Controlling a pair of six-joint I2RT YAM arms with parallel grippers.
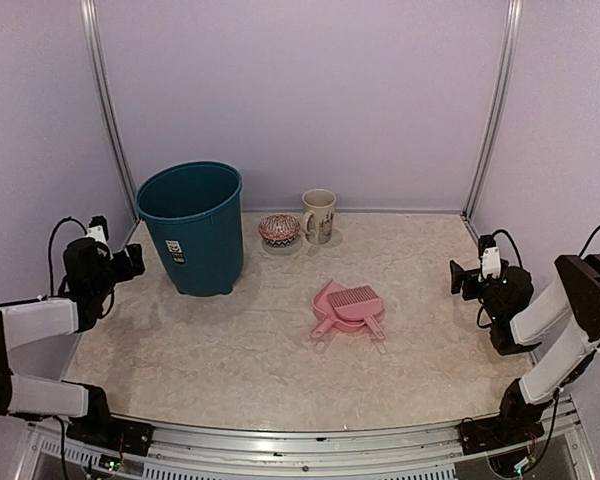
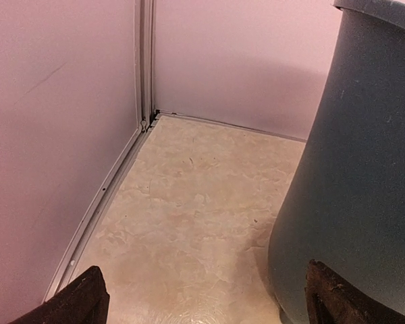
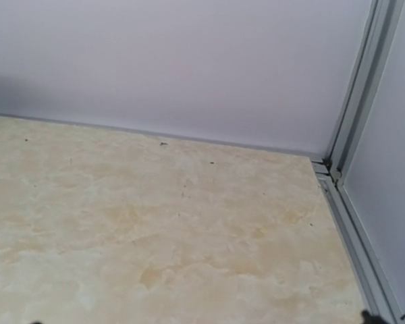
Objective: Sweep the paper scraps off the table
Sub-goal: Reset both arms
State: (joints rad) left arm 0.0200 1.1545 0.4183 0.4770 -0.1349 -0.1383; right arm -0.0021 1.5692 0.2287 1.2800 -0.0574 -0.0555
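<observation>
Left gripper (image 1: pixel 135 262): jaws spread wide, empty, just beside the smooth, tapered teal plastic bin (image 1: pixel 192 230) at far left. Right gripper (image 1: pixel 462 278): jaws spread wide, empty, over the right edge. Centre: ribbed pink brush (image 1: pixel 354 297) on a pink dustpan (image 1: pixel 326 303). Far: cream mug (image 1: pixel 320 215), patterned bowl (image 1: pixel 279 230). Table (image 1: pixel 230 350): mottled beige, stone-like, flat, enclosed by lilac walls (image 1: pixel 300 90).

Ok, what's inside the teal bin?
From above, only the bare inner wall of the bin shows below its rim. The near wall hides the bottom, so whether anything lies in there cannot be seen.
</observation>
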